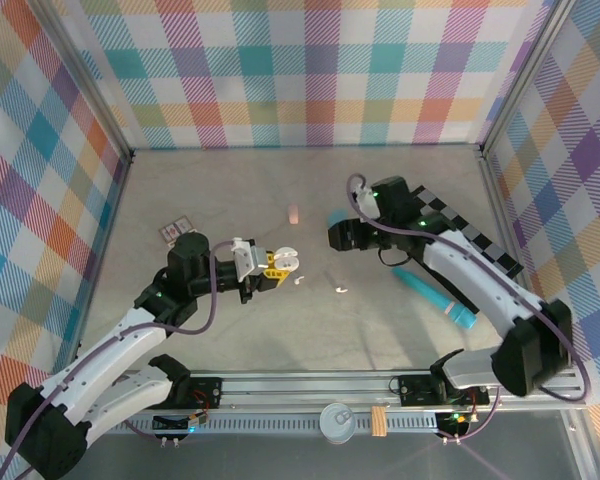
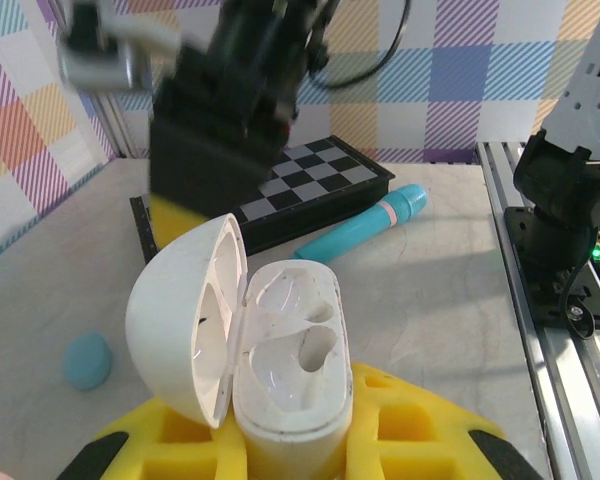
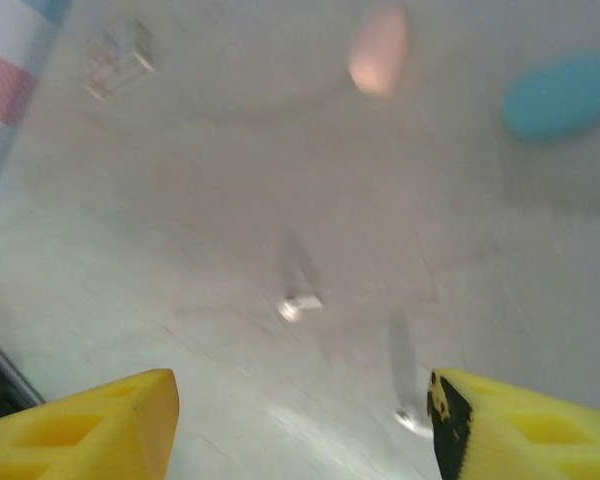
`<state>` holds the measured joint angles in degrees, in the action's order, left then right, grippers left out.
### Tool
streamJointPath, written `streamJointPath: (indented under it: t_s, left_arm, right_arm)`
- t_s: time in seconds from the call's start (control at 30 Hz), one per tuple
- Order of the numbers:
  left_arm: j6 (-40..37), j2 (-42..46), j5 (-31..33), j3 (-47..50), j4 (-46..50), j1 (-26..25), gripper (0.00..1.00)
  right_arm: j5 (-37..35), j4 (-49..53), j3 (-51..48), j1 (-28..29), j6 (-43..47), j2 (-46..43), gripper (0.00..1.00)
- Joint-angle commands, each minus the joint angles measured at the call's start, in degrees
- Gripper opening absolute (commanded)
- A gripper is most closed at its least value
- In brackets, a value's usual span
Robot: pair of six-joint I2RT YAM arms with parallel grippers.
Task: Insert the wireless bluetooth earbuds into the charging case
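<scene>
My left gripper (image 1: 276,266) (image 2: 290,445) is shut on a white charging case (image 1: 286,262) (image 2: 292,370). The case stands upright with its lid (image 2: 185,320) swung open to the left, and both sockets are bare. Two tiny white earbuds lie on the table. One earbud (image 1: 298,281) (image 3: 300,304) is just right of the case. The other earbud (image 1: 340,289) (image 3: 412,420) lies further right, close to my right finger (image 3: 520,430). My right gripper (image 1: 342,236) (image 3: 300,425) hangs open above them, holding nothing.
A pink pebble-shaped case (image 1: 294,213) (image 3: 380,50) and a teal one (image 1: 336,218) (image 3: 560,95) (image 2: 86,360) lie behind. A long teal tube (image 1: 435,298) (image 2: 365,230) and a checkerboard (image 1: 465,232) (image 2: 310,185) sit right. A small card (image 1: 175,231) (image 3: 120,65) lies left.
</scene>
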<state>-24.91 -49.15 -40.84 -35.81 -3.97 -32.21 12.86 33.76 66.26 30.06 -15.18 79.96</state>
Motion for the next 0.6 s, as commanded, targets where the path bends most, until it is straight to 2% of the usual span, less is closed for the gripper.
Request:
streamJointPath:
  t_s: [0.0,0.07,0.27,0.57]
  left_arm:
    - [0.25,2.57,-0.76,1.33,1.47,-0.49,0.11]
    - [0.25,3.24,-1.09,1.38,2.02,-0.49,0.11]
    - [0.65,4.9,-2.48,1.49,3.47,-0.51,0.11]
    - [0.47,5.82,-2.72,1.89,4.14,-0.58,0.11]
  right_arm:
    - [-0.94,11.47,3.2,0.21,3.48,7.01,0.6]
    - [-1.6,15.38,6.41,0.51,5.85,12.08,0.57]
    - [-10.14,24.88,15.73,5.01,10.6,24.57,0.51]
    - [-16.51,30.97,21.88,10.23,13.16,35.87,0.47]
